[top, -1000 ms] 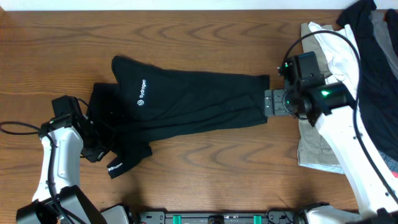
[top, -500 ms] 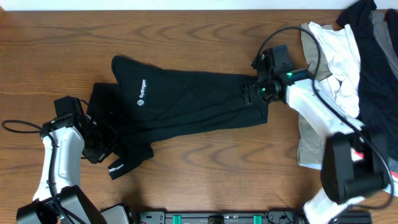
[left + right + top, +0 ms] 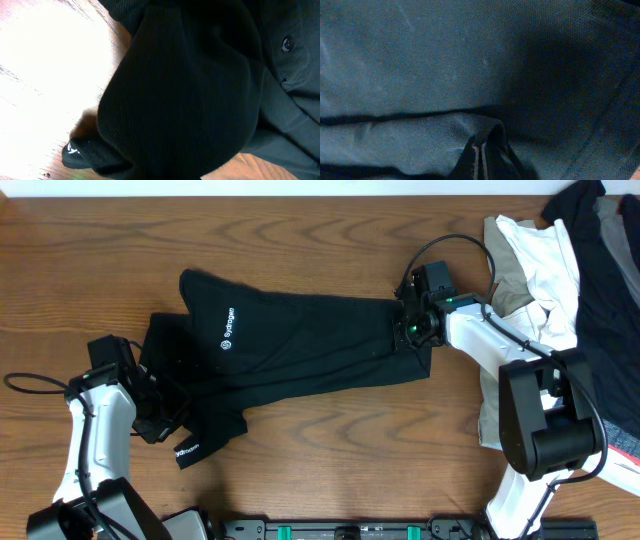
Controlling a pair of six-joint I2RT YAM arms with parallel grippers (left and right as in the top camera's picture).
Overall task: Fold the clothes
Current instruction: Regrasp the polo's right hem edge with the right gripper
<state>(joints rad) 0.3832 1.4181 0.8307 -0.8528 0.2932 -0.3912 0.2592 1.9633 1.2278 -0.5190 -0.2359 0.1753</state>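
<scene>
Lying across the wooden table point(image 3: 300, 480), the black polo shirt point(image 3: 300, 345) is only partly folded, the right gripper point(image 3: 412, 330) seemingly pinching its hem, the left gripper point(image 3: 155, 418) unreadable under cloth, and the clothes pile point(image 3: 540, 260) lies unfolded

You have a black shirt point(image 3: 300, 340) with a small white logo point(image 3: 228, 328), lying on a brown, wood-grained worktop point(image 3: 320, 465). In the right wrist view its fine mesh weave reads bluish, probably only the lighting. At the right edge you see a white garment point(image 3: 545, 275), a khaki garment point(image 3: 488, 420) and a navy-black garment point(image 3: 605, 300).
</scene>
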